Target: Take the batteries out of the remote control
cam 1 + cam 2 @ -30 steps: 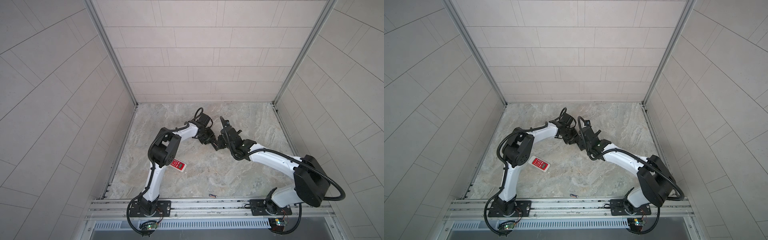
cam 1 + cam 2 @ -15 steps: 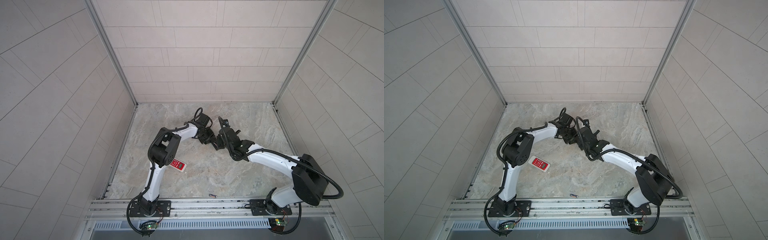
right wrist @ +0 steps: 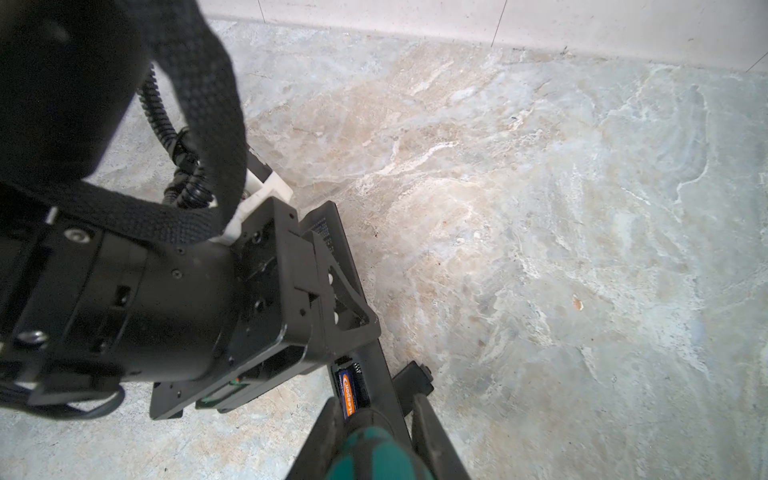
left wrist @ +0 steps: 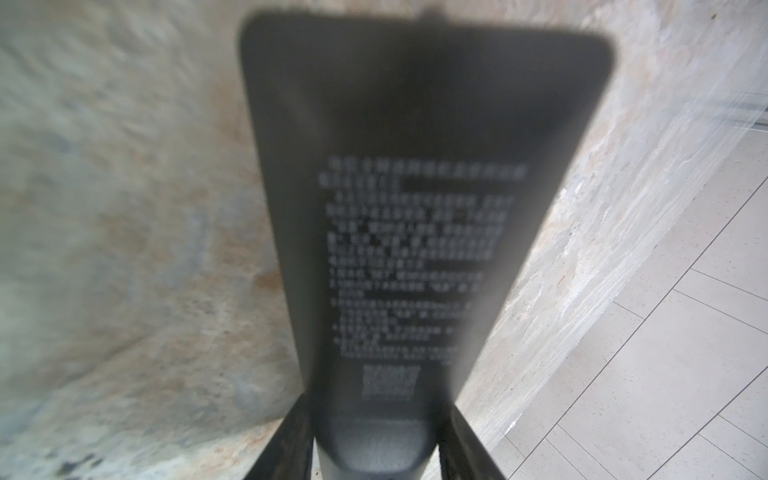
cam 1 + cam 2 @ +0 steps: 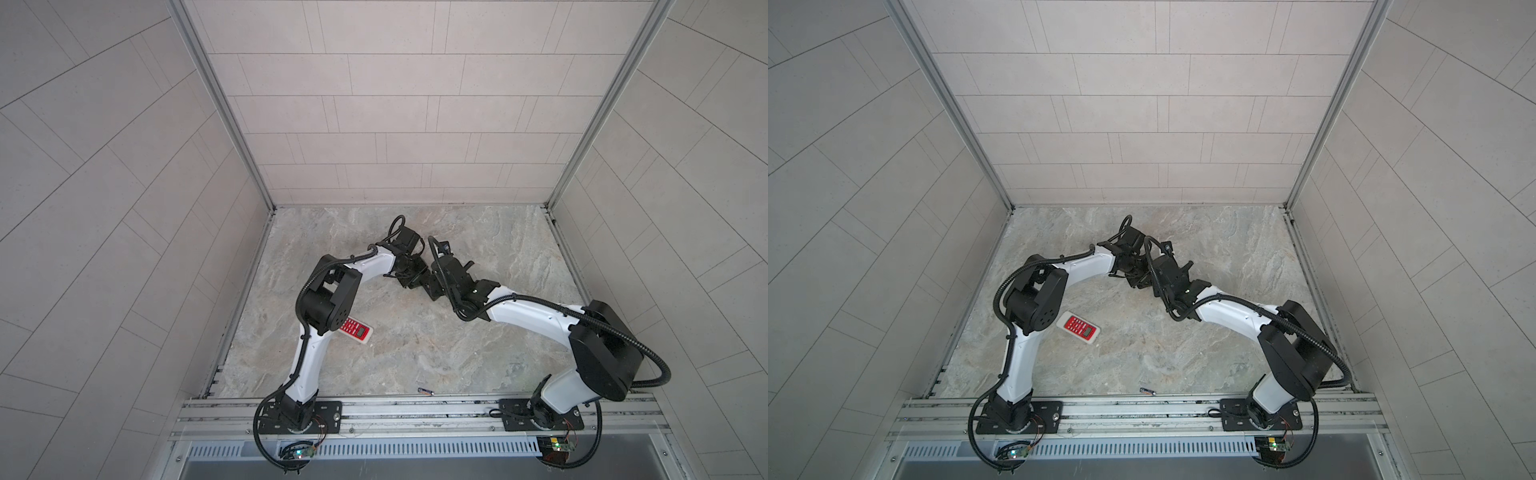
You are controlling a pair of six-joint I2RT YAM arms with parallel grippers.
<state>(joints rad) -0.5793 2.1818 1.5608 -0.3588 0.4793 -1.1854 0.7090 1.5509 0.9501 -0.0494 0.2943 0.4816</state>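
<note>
Right pincer (image 3: 376,432) edged slightly toward left pincer (image 4: 376,436) since earlier frame. It stayed clamped on green screwdriver (image 3: 374,455), whose end was at battery bay (image 3: 362,384). Left pincer gripped black remote (image 4: 415,166). One battery (image 3: 348,392) sat in bay. Loose battery (image 5: 425,390) lay unmoved on tabletop (image 5: 415,345), near front edge.

A green-handled screwdriver (image 3: 374,453) sits above the marbled tabletop (image 5: 457,332), which tiled walls (image 5: 395,124) enclose.

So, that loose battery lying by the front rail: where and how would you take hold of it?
Probably its mid-body, from straight above: the battery lies flat, roughly parallel to the front rail, so closing across its thin width suits it.
</note>
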